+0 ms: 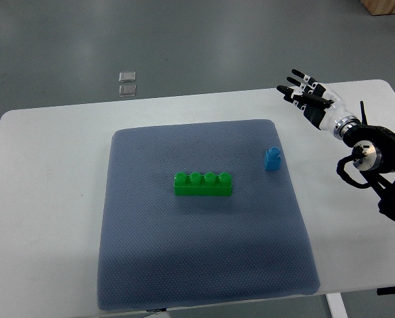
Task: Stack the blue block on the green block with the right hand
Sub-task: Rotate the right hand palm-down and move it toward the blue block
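A white rectangular table (45, 199) carries a grey-blue textured fabric mat (204, 265); near the mat's middle lies a long green plastic block (203, 183) with four studs on top; to its right and a little farther back, apart from it, a small blue plastic block (272, 159) stands upright near the mat's right edge; beyond that, the robot's black-and-white right hand (309, 97) hovers over the table's far right corner, fingers (292, 81) spread and holding nothing.
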You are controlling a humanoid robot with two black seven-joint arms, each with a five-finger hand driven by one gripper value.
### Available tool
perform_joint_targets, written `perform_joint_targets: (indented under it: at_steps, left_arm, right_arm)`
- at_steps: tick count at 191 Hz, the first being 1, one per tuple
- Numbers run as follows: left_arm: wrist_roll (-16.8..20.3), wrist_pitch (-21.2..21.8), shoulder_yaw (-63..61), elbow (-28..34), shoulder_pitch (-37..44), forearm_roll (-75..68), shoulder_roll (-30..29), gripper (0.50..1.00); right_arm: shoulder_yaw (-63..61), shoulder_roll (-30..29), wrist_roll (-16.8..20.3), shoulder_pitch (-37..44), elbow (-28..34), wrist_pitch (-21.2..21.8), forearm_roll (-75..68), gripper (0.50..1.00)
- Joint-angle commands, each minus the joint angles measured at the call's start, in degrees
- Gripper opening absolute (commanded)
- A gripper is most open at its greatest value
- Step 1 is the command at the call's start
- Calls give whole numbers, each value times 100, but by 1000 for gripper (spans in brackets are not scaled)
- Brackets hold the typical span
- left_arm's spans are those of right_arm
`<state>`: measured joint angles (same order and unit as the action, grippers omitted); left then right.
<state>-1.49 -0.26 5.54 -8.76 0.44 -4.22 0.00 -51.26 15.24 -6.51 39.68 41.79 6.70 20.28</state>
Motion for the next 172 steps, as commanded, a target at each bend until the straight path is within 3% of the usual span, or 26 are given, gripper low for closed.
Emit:
perform_joint_targets:
  at_steps: [1, 65, 97, 172]
  left_arm:
    - [0, 0, 0, -3, 0, 0, 0, 1000]
    - [0, 0, 0, -3, 0, 0, 0, 1000]
    - [0, 0, 0, 6, 0, 0, 0, 1000]
    - [0, 0, 0, 6, 0, 0, 0, 1000]
  right_arm:
    - [-15, 5, -8, -30, 23, 6, 29, 926]
    - [11, 339, -105, -57, 216, 24, 81, 926]
    - [-33, 515, -114, -101, 278, 305, 1004, 926]
    - [362, 1042, -202, -39, 1262, 674, 3237, 924]
